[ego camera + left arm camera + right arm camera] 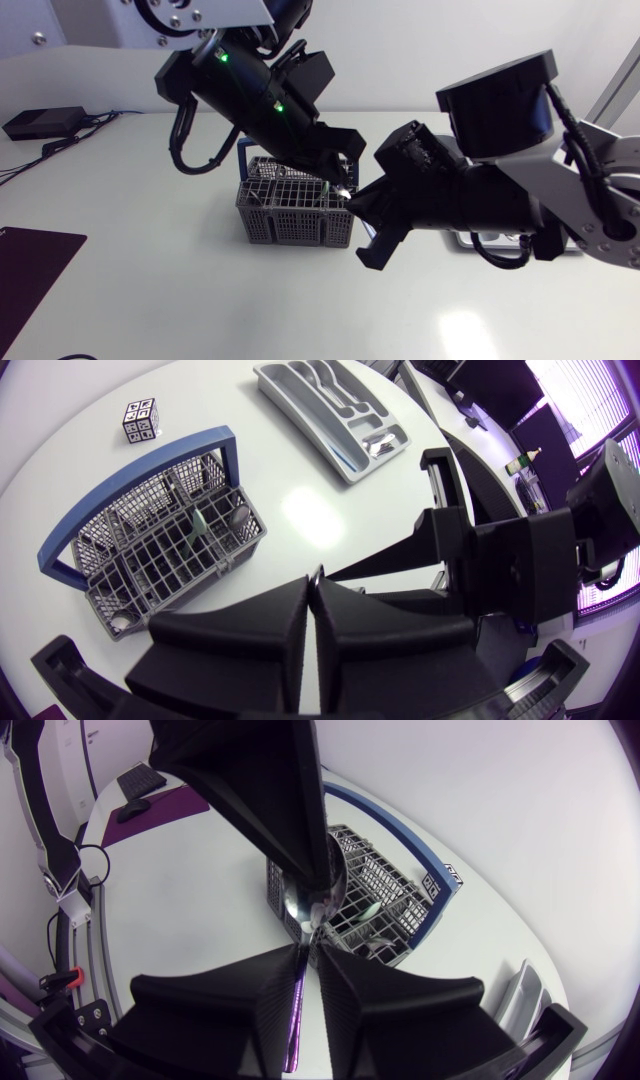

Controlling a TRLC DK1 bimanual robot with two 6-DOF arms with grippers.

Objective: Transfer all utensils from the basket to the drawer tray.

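Closest to the lens in the left wrist view, the left gripper (314, 588) is seen with its fingers drawn to a hairline slit. In the right wrist view it is shown clamped on a spoon (305, 902), which is held bowl-up just above the basket (180, 585). At least one utensil (199, 525) is seen upright in a basket compartment. To the right, the right gripper (310, 950) is closed to a narrow gap and appears pinched on the spoon's handle near the neck, so the spoon is gripped by both grippers. Farther right, the drawer tray (296, 418) is placed well apart from the basket, with cutlery laid in it. A mid-air handover is judged to be in hand. Release by the left gripper is called for next, then carriage to the tray.
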